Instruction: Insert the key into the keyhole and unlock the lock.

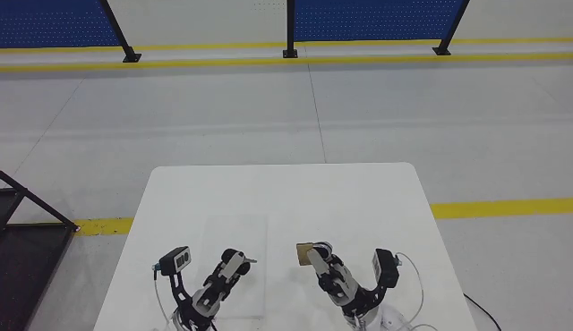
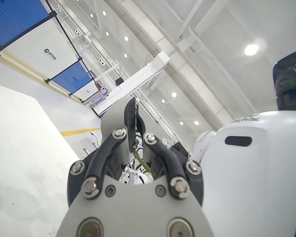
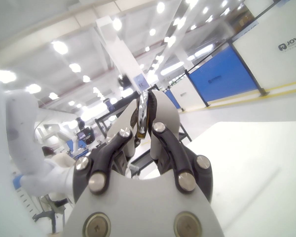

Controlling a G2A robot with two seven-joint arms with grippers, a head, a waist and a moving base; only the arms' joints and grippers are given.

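Likely heavy and slick, the lock [image 3: 141,118] is clamped by its shackle in the right gripper [image 3: 148,99], the thin key [image 1: 250,260] seemingly pinched in the left gripper [image 2: 133,109].

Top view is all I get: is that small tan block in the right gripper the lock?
Observer: Yes. The right wrist view shows the right gripper shut on a brass padlock with a shiny silver shackle.
Operator: And the left gripper, open or shut?
Observer: Shut. The left wrist view shows its black ribbed pads pressed close together.
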